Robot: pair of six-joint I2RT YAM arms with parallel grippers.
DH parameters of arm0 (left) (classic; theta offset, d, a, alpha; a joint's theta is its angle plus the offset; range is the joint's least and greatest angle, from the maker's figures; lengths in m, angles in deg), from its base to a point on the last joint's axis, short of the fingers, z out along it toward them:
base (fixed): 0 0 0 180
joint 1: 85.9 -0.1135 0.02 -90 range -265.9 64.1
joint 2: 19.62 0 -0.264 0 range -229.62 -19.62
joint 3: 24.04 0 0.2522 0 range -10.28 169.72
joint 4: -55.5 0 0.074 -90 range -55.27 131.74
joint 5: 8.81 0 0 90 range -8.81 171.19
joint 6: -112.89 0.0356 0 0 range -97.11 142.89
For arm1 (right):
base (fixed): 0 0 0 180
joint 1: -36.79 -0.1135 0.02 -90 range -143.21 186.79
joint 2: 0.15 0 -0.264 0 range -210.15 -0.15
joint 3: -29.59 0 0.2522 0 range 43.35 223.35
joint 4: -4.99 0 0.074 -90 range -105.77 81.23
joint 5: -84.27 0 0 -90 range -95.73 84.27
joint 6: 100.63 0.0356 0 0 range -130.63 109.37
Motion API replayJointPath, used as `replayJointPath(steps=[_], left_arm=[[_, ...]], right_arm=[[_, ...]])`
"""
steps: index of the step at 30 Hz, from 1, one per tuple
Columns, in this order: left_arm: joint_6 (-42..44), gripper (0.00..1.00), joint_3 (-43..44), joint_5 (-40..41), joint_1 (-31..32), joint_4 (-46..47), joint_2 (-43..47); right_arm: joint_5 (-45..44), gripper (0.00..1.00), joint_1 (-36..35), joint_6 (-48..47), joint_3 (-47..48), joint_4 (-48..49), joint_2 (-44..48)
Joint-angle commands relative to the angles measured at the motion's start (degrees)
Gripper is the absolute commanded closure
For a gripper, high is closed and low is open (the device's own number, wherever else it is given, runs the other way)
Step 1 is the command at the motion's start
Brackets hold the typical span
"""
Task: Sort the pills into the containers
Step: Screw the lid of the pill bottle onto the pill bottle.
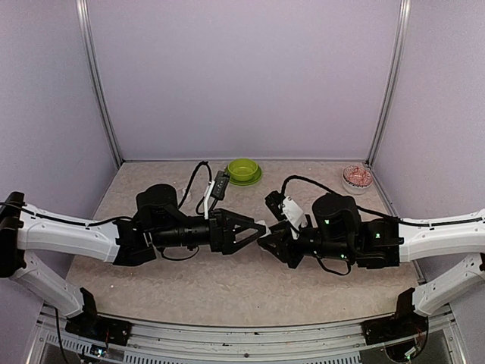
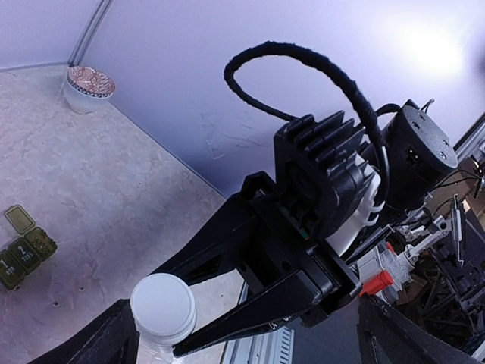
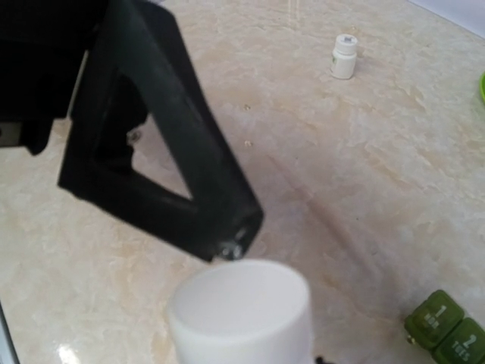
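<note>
A small white bottle [image 1: 263,227] with a round cap [image 2: 162,302] hangs above the table between my two arms. My right gripper [image 1: 270,238] is shut on it at the cap, one finger on each side in the left wrist view [image 2: 167,317]. In the right wrist view the cap [image 3: 241,311] hides my own fingers. My left gripper [image 1: 260,227] is open. Its fingers [image 2: 98,341] stand far apart, one against the bottle. The dark green pill box [image 2: 24,256] lies on the table [image 3: 449,326]. I cannot tell whether the tiny specks [image 3: 248,142] are pills.
A second small white bottle [image 3: 343,57] stands upright farther off. A lime green bowl [image 1: 244,171] sits at the back centre. A white bowl with a red-patterned inside is in the back right corner [image 2: 89,86]. Walls close off three sides.
</note>
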Motion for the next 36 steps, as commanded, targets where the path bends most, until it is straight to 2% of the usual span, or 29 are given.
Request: replayJointPath(steps=[1, 10, 21, 36], left_arm=[[-0.18, 0.02, 0.45, -1.27, 0.51, 2.04, -1.17], [0.08, 0.02, 0.21, 0.79, 0.6, 1.24, -1.04], [0.61, 0.03, 1.72, -2.14, 1.34, 1.73, -2.18], [1.21, 0.03, 2.64, -2.19, 1.46, 0.93, -3.12]], right_arm=[[-0.33, 0.7, 0.25, 0.43, 0.27, 1.8, 1.2], [-0.6, 0.7, 0.26, 0.29, 0.25, 1.08, 1.05], [1.03, 0.71, 0.25, -0.29, 1.0, 0.74, -1.11], [3.64, 0.71, 0.25, -1.28, 1.77, 0.79, -2.43]])
